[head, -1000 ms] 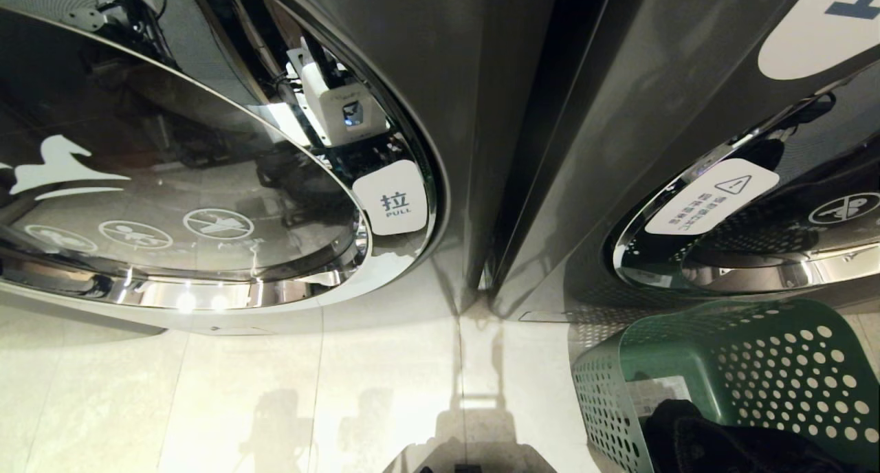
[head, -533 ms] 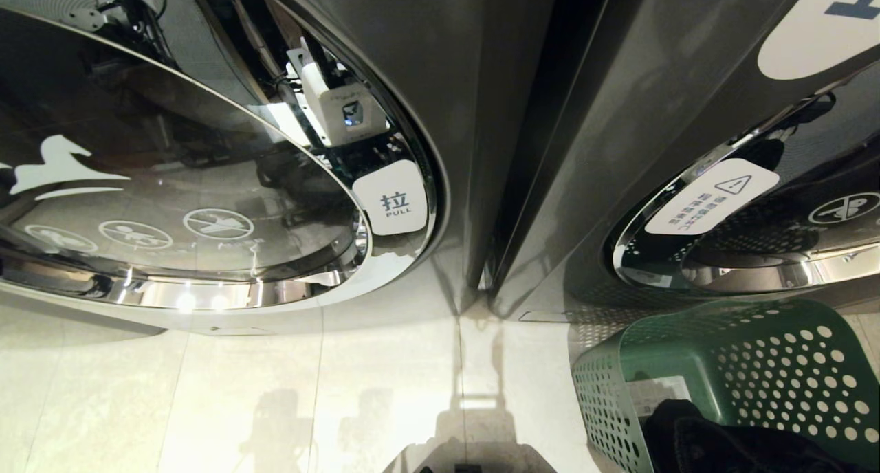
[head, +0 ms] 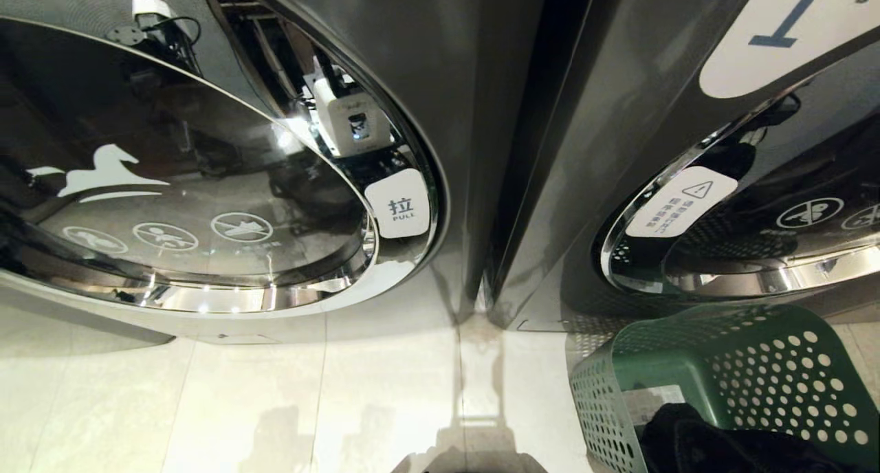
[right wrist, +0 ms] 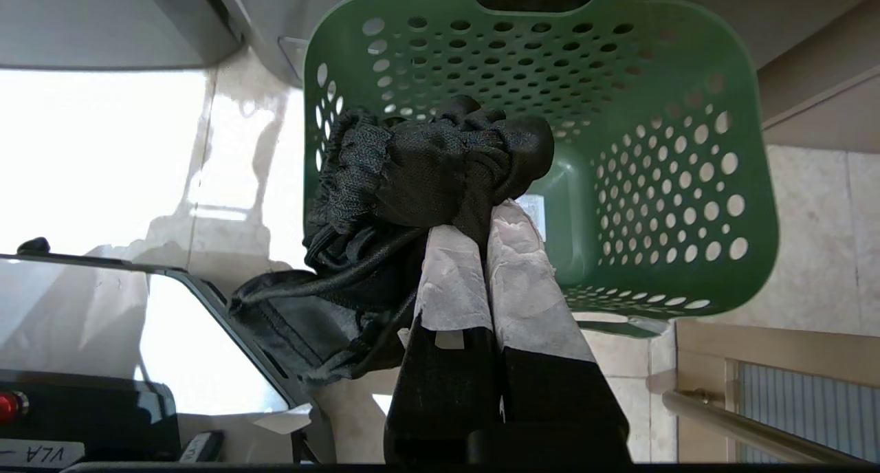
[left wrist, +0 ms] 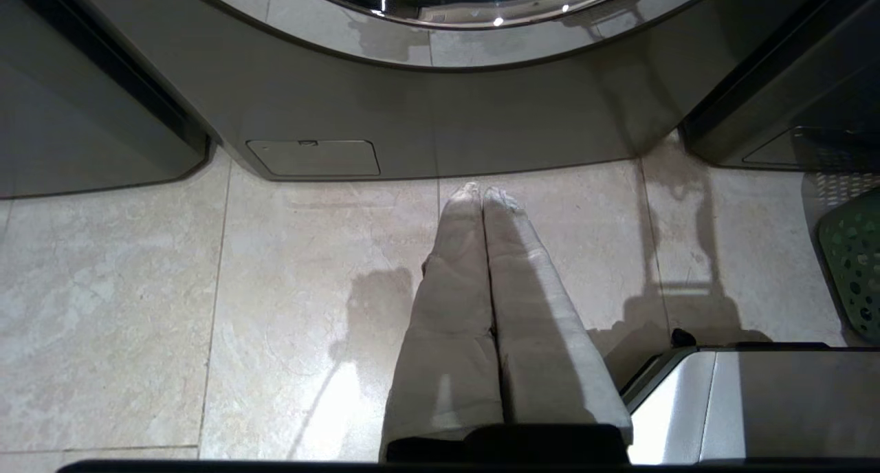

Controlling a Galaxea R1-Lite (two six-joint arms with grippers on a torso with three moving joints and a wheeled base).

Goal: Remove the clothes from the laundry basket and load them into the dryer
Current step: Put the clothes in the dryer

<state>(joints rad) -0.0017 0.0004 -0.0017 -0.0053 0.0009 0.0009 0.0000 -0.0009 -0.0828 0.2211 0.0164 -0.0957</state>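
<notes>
One black garment [right wrist: 419, 177] between right gripper [right wrist: 489, 220] fingertips

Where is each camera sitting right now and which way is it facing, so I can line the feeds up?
Head: on the robot's head, facing forward and down at two round machine doors and floor; no arm shows.
Left wrist: behind the shut left gripper, above floor tiles before a machine's base.
Right wrist: behind the right gripper, shut on black clothing over the green basket.
Shared: all three show the basket.
</notes>
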